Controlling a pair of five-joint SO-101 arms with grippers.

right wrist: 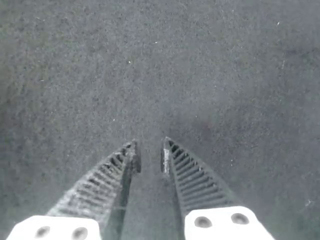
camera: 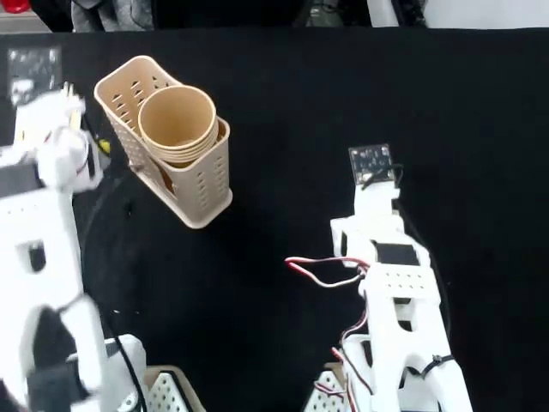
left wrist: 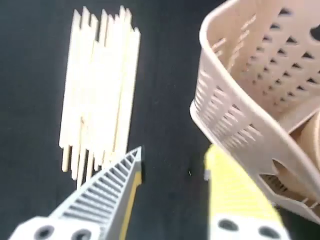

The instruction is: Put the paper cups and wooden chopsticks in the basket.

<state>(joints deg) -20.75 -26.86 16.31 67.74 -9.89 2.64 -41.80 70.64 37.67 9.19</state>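
left claw (left wrist: 173, 155) about half open, right claw (right wrist: 150, 150) barely parted

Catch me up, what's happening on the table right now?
The paper cups sit stacked inside the basket. The wooden chopsticks lie in a bundle on the black table beside it, not yet picked up. The left gripper hangs open just short of their ends, holding nothing. The right gripper is over bare table, jaws slightly apart and empty.
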